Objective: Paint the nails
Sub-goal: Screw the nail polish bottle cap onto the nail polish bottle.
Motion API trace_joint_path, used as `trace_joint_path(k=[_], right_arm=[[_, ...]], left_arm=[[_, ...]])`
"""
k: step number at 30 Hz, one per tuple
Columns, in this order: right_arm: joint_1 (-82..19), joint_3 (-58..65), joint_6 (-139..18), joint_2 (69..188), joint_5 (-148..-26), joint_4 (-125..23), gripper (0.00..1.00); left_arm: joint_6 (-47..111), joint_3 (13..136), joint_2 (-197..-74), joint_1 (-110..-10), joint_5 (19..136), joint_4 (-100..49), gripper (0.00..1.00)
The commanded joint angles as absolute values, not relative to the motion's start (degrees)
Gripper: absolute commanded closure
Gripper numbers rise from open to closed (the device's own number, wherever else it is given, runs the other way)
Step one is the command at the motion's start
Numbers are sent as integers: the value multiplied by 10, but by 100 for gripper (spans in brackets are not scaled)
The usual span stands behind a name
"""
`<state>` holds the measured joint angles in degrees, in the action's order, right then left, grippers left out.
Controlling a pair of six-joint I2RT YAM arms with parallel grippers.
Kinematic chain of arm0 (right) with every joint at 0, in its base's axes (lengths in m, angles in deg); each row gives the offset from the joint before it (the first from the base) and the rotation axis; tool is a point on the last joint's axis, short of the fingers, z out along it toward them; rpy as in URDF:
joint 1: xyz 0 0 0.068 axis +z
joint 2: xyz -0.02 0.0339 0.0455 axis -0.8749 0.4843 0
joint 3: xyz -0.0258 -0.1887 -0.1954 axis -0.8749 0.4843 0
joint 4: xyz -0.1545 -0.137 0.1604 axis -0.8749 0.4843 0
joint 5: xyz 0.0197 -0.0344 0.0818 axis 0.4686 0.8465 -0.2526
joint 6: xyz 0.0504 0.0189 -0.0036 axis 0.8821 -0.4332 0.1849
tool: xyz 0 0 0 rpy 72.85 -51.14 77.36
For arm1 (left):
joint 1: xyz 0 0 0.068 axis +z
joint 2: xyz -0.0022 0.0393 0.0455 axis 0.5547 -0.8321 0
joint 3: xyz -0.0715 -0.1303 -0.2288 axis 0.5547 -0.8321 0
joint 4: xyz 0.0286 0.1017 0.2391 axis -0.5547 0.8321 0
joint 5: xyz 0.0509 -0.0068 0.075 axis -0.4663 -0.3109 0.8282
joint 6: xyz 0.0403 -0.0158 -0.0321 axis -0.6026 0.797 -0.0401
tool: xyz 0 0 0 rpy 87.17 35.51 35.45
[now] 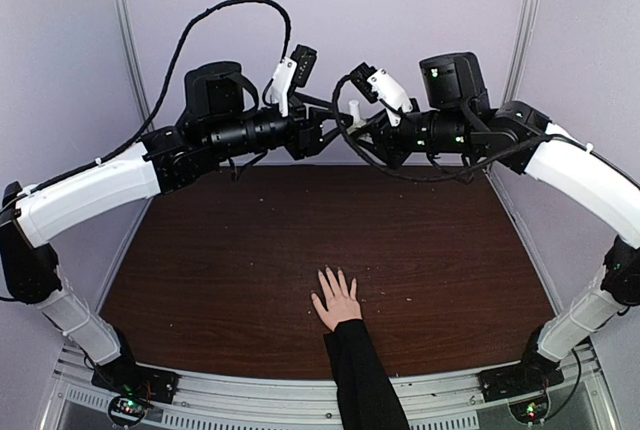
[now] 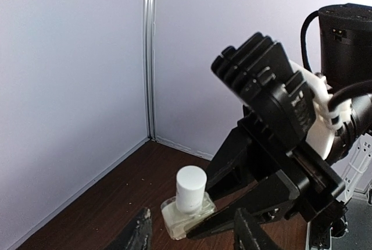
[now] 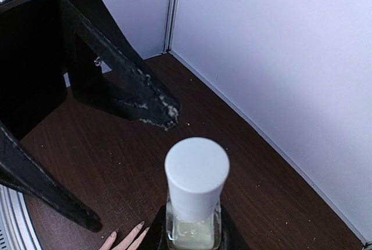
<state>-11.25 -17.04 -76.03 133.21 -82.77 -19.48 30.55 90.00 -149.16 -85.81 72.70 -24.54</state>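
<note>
Nails [image 3: 139, 226] tip the spread fingers of a light-skinned hand [image 1: 337, 301]. It lies palm down on the table [image 1: 220, 250], near the front edge and about midway between the two arm bases. From above they are too small to make out. The right wrist view catches two fingertips, and the nails there look long and tapered with no clear colour. A black sleeve [image 1: 360, 370] covers the forearm.

High above the far part of the table, well apart from the hand, the two arms meet in the air. The right gripper [image 3: 195, 241] is clamped on the base of a small bottle [image 3: 192, 229] and holds it upright. The left gripper [image 3: 131, 168] faces it with its jaws spread and nothing between them. Its tips sit just short of the cap [image 3: 196, 171] on either side.

By my reading the step in hand is opening the bottle, and no painting has begun. The next move seems to call for the left jaws to advance squarely over the cap and close on it. They would then twist it while the right gripper keeps the bottle from turning.

The bottle is clear glass, squarish and squat, and holds a pale, nearly colourless liquid. The cap is a smooth, matte white cylinder, tall for the size of the bottle, so it is likely slippery to pinch. The gripper fingers are black, flat and wedge-shaped, and one tip is scuffed with pale flecks. The table is dark brown wood grain dotted with light specks.
</note>
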Motion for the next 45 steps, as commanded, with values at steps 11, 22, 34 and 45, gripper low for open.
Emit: trace_joint_path(k=[11, 22, 34, 45], right_arm=[[-94, -192, -747, 1349, -792, -204, 100], [-94, -198, -766, 1343, -837, -202, 100], [-105, -223, -817, 1330, -1002, -172, 100], [-116, -230, -852, 1311, -1172, -158, 100]], left_arm=[[304, 940, -1522, -863, 750, -274, 68], [294, 928, -1516, -863, 711, -253, 92], [283, 906, -1501, -862, 618, -207, 99], [286, 913, -1507, -861, 440, -199, 100]])
